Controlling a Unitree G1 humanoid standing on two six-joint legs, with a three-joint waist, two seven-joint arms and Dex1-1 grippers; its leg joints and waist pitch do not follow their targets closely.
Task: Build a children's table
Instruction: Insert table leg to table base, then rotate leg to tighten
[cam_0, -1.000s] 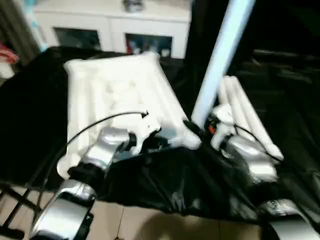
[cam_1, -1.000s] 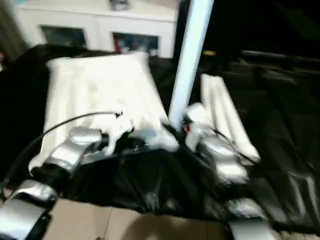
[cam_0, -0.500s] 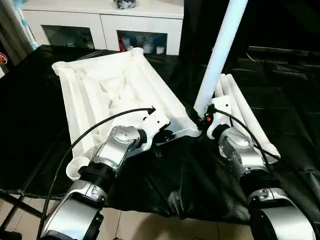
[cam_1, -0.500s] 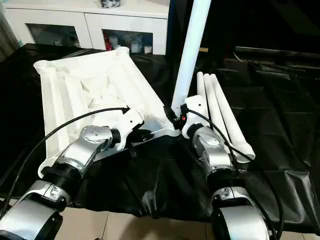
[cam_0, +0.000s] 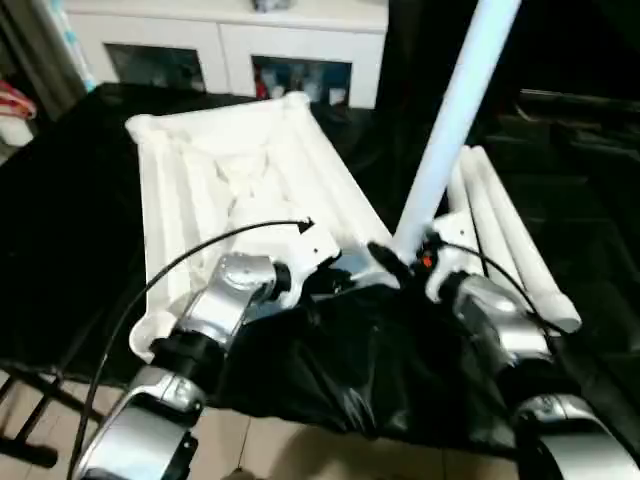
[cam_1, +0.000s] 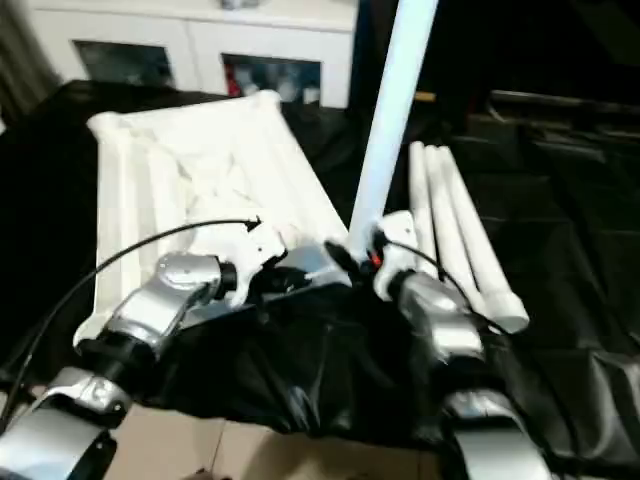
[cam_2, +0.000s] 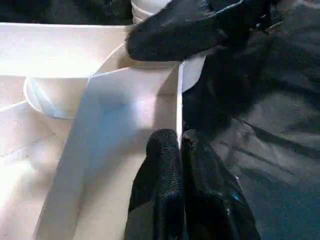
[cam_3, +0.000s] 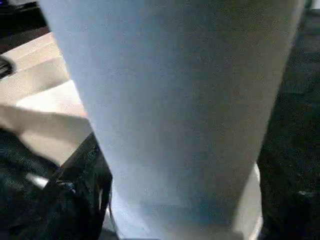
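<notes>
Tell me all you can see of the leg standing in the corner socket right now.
The standing leg is a long white round tube, plastic by its look, rising slightly tilted from the near right corner socket of the upturned tabletop, its top leaving the frame. Its foot sits in the socket's white ring. The right gripper is at its base; whether it touches is unclear.

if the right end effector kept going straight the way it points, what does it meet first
Most likely the upright leg, standing in the tabletop's near corner socket; it stands directly ahead in the right wrist view. Whether they already touch is unclear.
</notes>
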